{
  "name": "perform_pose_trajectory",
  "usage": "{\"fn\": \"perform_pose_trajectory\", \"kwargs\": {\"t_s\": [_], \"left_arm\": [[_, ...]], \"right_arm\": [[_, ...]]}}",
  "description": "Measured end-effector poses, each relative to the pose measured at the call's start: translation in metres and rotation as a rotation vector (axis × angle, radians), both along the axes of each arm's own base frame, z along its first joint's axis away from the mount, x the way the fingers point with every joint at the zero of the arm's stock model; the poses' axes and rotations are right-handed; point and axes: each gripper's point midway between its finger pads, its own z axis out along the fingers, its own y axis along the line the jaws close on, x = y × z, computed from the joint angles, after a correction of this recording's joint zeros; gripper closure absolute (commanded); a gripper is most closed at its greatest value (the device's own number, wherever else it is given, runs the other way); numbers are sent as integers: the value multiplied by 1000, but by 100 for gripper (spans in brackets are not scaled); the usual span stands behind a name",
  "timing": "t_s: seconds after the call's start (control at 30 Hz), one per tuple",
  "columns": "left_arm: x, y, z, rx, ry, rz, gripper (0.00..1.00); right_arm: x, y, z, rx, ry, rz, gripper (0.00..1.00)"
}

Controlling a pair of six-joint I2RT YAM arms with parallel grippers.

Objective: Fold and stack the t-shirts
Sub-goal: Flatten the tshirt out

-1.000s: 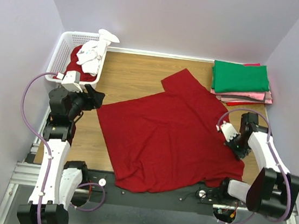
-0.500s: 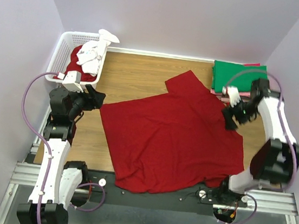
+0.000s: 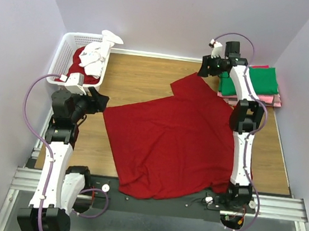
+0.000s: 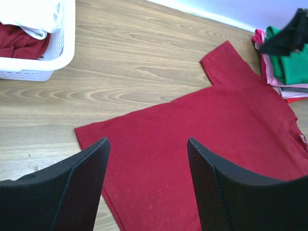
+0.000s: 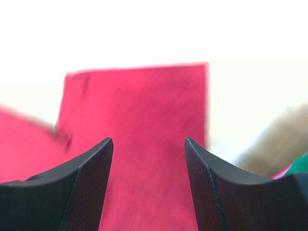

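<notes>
Right gripper (image 3: 204, 67) spread, empty, above far sleeve (image 3: 189, 86) of dark red t-shirt (image 3: 173, 143) lying flat below. Left gripper (image 3: 96, 100) spread, empty, shirt corner just ahead. Risk: shallow pinch drags cloth, wrinkling fold; right arm may nudge folded stack (image 3: 249, 79) beside it.

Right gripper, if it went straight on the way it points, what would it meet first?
Probably the sleeve of the dark red t-shirt, which fills the wrist view between the open fingers of the right gripper. The blurred picture leaves the depth unclear.
</notes>
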Motion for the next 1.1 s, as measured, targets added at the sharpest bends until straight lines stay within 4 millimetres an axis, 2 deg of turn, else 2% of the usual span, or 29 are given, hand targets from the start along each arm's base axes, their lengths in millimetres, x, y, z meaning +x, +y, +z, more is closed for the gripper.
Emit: {"fn": "perform_pose_trajectory", "kwargs": {"t_s": [0.03, 0.1, 0.3, 0.4, 0.47, 0.7, 0.83, 1.1], "left_arm": [[-1, 0, 2, 1, -6, 0, 27], [-1, 0, 3, 1, -12, 0, 27], [0, 0, 1, 0, -3, 0, 27], [1, 0, -2, 0, 6, 0, 27], [1, 0, -3, -1, 9, 0, 27], [2, 0, -4, -2, 16, 0, 27], [2, 0, -6, -2, 21, 0, 27], [3, 0, -6, -3, 22, 0, 27]], "right_arm": [[17, -1, -5, 25, -20, -43, 34], [30, -1, -15, 57, -23, -92, 35], [60, -2, -56, 157, -1, -210, 39], [73, 4, -68, 205, -11, -236, 39], [78, 5, -67, 223, -26, -243, 39], [85, 6, -68, 239, -48, -252, 43], [87, 8, -71, 250, -53, -252, 60], [85, 12, -74, 263, -43, -232, 62]]}}
